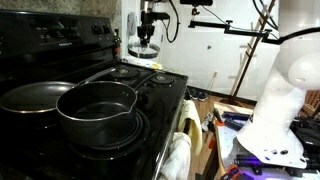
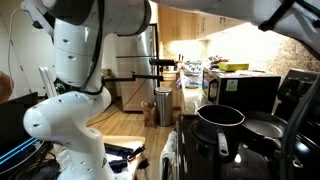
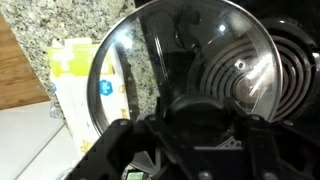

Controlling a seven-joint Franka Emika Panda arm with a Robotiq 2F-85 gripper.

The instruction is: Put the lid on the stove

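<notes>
Glass lid hung tilted over the far back corner of the stove; the gripper, pointing down from above, was clamped on it.

Clear lid, silver rim; glossy black stove; speckled granite surface.

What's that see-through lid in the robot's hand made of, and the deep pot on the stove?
The lid looks like clear glass: the speckled counter shows through it, with glare. Its thin bright rim is probably metal. The deep pot looks like dark metal with a matte, perhaps nonstick, finish: dull grey sheen, no sharp reflections.
</notes>
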